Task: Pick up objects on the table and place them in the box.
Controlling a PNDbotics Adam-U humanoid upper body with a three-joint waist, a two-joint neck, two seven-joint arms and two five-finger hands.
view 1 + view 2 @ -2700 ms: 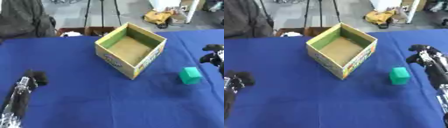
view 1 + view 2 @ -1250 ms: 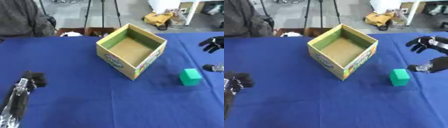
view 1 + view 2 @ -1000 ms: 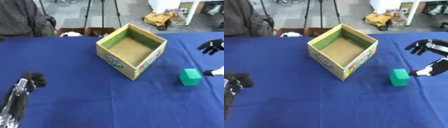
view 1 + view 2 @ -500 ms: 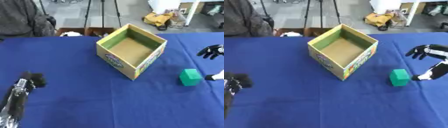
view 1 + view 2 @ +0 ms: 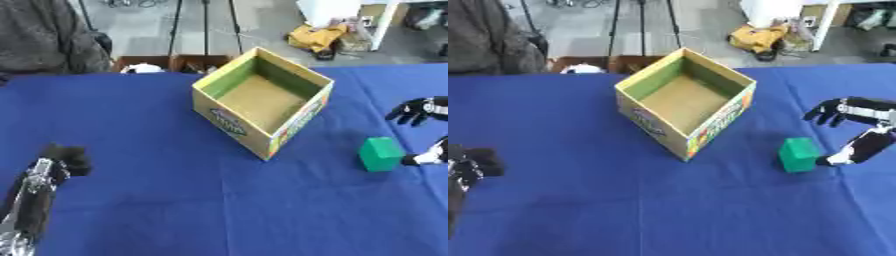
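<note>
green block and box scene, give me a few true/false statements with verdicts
1. The green block lies inside the box. False: it sits on the blue tablecloth, to the box's right.
2. The right hand is open, beside the block. True.
3. The box is open at the top and holds nothing visible. True.
4. The left hand is lifting the box. False: it rests near the lower left corner, apart from the box.
5. The block is red. False: it is green.
</note>
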